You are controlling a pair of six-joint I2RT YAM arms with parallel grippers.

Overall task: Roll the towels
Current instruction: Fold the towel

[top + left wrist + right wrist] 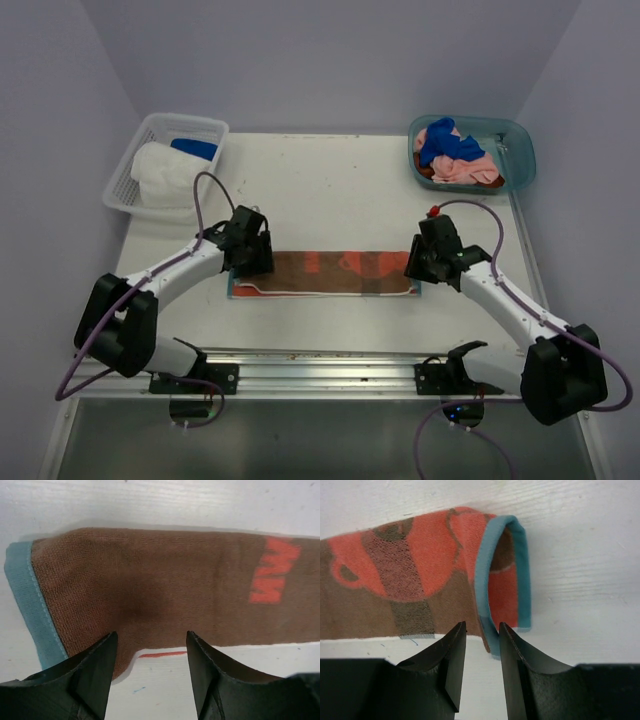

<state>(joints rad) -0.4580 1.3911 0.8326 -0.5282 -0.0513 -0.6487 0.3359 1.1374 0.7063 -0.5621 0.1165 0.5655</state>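
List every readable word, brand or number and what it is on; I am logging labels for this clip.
Brown towel: orange zigzag marks, perhaps letters like "MW" on their side; not readable as a word.
White basket, teal tub: no legible text.

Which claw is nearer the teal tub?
Right. The right claw is in front of the teal tub; the left claw is far across, at the brown towel's other end.

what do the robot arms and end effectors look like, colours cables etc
The left arm and right arm have white links with bulky black joints, and a mauve cable loops along each. A small red knob sits near the right wrist. The left end effector and right end effector each have two matte black wedge-shaped fingers.
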